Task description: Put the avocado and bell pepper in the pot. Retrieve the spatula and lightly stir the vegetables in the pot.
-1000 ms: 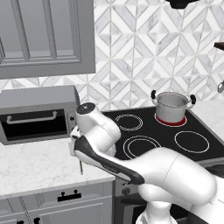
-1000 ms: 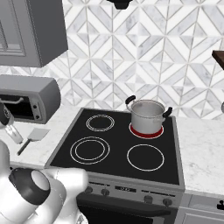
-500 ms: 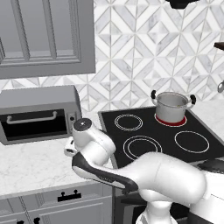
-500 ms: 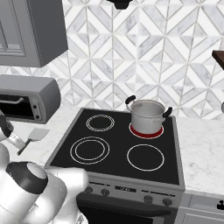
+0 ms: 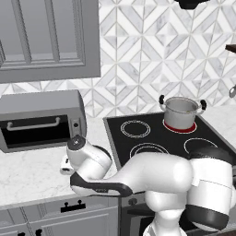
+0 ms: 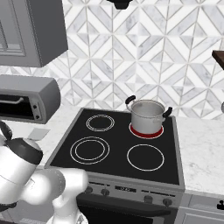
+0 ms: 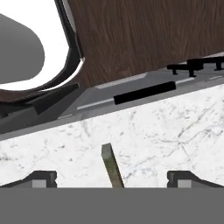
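A simulated kitchen with a grey-and-white diamond-tiled back wall, grey wall cabinets and a white marble table (image 5: 32, 168) that runs up to a black stove (image 6: 118, 148) with four rings. The pot (image 6: 148, 115), shiny steel with two black side handles, stands on the stove's back right ring, which glows red under it; what lies inside the pot cannot be made out. Left of the stove, a grey toaster oven (image 5: 41, 120) sits at the back of the table under the wall cabinet. The white arm bends low over the table's front part, left of the stove and in front of the toaster oven. In the hand view the hand (image 7: 111, 178) looks down at the marble near the table's front edge, its two dark fingertips (image 7: 41, 178) spread wide apart with nothing between them but the end of a thin tan-grey handle (image 7: 112, 166), which lies on the table untouched; this looks like the spatula's handle, its blade out of sight.
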Robot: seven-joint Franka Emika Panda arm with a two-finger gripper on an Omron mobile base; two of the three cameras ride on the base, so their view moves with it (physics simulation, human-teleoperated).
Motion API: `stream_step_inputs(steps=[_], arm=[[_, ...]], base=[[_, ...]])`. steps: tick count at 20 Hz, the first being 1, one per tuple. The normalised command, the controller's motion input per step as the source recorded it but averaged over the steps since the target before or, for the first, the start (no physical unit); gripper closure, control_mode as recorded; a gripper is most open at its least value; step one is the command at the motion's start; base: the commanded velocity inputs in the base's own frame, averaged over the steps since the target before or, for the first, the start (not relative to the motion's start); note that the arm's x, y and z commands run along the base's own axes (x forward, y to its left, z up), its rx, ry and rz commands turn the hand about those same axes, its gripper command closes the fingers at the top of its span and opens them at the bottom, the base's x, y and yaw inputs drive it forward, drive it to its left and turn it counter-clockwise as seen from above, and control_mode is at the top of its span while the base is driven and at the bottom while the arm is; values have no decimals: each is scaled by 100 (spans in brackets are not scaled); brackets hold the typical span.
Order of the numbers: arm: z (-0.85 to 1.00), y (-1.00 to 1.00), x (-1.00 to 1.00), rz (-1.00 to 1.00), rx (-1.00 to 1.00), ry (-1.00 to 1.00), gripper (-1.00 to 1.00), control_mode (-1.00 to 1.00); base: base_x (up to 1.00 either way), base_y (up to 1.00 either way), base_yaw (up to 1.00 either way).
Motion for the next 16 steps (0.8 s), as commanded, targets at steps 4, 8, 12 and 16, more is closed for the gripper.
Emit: stream_step_inputs(steps=[4,8,12,16], arm=[[-19,7,1,0,-6,-1,-100,-100],[-13,0,4,0,-2,0,-100,-100],[-15,-6,1,0,0,0,-100,-100],[-16,-16,5,1,0,0,-100,-100]], base=[[0,0,0],[0,0,0],[0,0,0],[0,0,0]])
